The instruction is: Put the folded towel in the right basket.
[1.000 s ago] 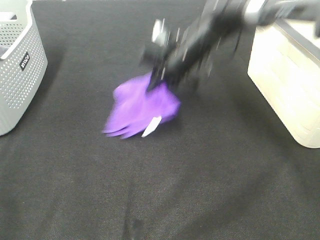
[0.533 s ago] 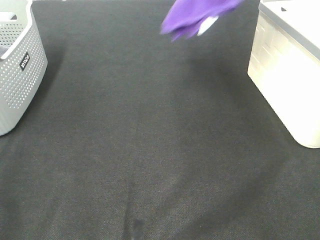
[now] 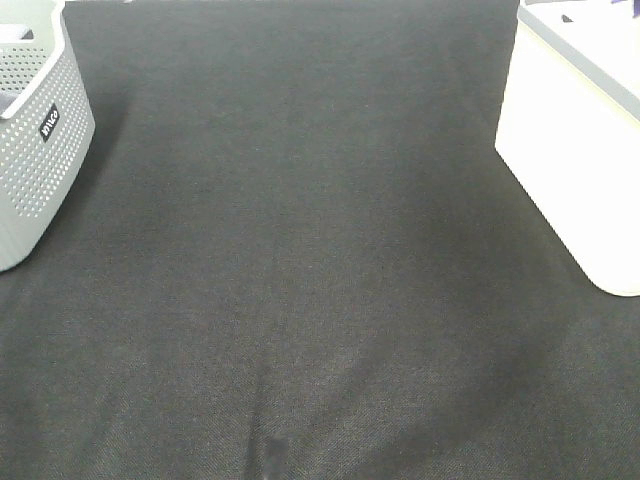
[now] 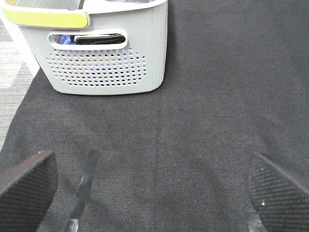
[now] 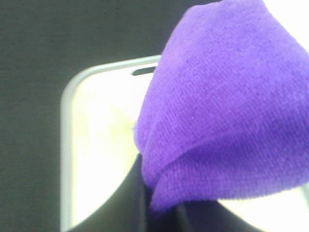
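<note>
- Black woven cloth across the whole bench (image 3: 300,260), with a strip of grey floor (image 4: 12,72) past one edge in the left wrist view.
- Nearest the left wrist camera: left fingers (image 4: 26,181) spread wide over the cloth, gripping nothing, on the far side of the bench from the right basket (image 3: 570,170).
- Beyond those fingers: grey perforated basket (image 4: 106,67), upright on the cloth, with a yellow-green grip (image 4: 46,18) along its rim and something dark behind its handle slot.
- Small black label (image 3: 48,122) on that basket's side in the high view; well apart from the right basket, at the opposite edge of the bench.
- Close before the right wrist camera: folded towel (image 5: 227,111), purple, hanging aloft in a bunched drape, directly above the right basket.
- Right fingers hidden behind the cloth; closed on the folded towel, judging by its hang in mid-air.
- Below the towel: right basket again, cream-white with a grey rim, open-topped, one rounded corner and a rim slot in sight.
</note>
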`<state>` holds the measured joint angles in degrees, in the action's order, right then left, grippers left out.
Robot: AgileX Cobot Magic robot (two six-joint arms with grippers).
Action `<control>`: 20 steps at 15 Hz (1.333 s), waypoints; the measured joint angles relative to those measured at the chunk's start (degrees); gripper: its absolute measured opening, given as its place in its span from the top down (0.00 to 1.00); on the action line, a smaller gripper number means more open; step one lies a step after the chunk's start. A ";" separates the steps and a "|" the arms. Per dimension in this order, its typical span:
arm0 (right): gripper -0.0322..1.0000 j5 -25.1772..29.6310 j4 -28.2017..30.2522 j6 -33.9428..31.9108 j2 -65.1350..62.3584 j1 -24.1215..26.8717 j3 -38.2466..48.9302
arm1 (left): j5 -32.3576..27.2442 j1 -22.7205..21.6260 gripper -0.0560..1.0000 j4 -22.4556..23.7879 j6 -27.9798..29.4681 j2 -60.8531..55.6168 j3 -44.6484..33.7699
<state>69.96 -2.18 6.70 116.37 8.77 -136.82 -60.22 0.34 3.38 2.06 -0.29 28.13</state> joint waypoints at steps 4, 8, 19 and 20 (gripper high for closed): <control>0.31 0.06 1.03 -0.63 1.26 0.00 0.00 | 0.00 0.00 0.01 0.00 0.00 0.00 0.00; 0.04 0.06 -0.29 -2.01 1.66 0.00 0.00 | 0.00 0.00 0.01 0.00 0.00 0.00 0.00; 0.03 -0.23 1.38 -4.13 -11.86 -8.02 14.84 | 0.00 0.00 0.01 0.00 0.00 0.00 0.00; 0.03 -0.23 1.38 -4.13 -17.65 -8.02 21.94 | 0.00 0.00 0.01 0.00 0.00 0.00 0.00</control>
<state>69.73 -0.80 2.58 98.72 0.74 -114.88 -60.22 0.34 3.38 2.06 -0.29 28.13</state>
